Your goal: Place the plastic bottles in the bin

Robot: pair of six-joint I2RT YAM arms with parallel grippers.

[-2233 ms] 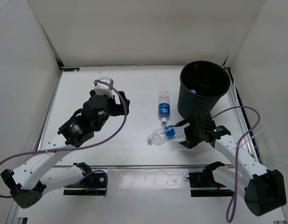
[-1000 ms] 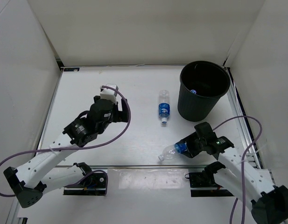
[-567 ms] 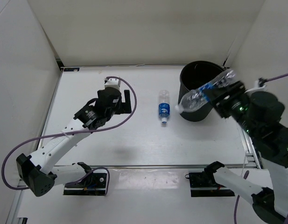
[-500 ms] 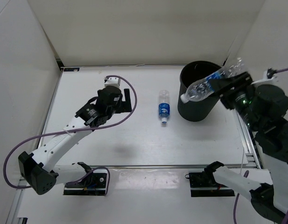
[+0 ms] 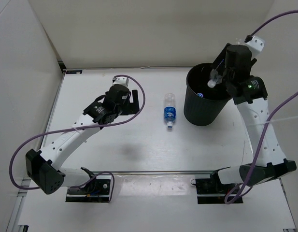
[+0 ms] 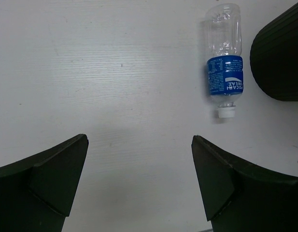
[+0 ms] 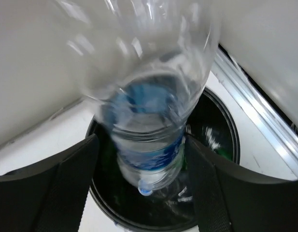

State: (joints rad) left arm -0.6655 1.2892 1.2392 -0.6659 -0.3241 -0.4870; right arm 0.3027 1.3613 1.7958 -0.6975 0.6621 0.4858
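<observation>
Hanging over the mouth of the bin (image 5: 201, 110) at the upper right of the top view, the right fingers (image 7: 62, 183) flank a clear blue-labelled bottle (image 7: 149, 121), cap down and blurred; whether they grip it I cannot tell. The left fingers (image 6: 47, 169) stand wide above the counter (image 5: 139, 145), left of a second bottle (image 5: 170, 112) lying near the bin, cap toward the frame's bottom.

Only one readable text: the blue label (image 6: 225, 76) on the bottle (image 6: 224, 58) lying upper right in the left wrist view. White lettering is upside down and reads "OCARI SWEAT", with the first letter cut off at the curve. Fine print beside it is too small. Same label from the top view (image 5: 170, 113): unreadable. The blurred bottle (image 7: 149, 96) in the right wrist view: unreadable.
</observation>
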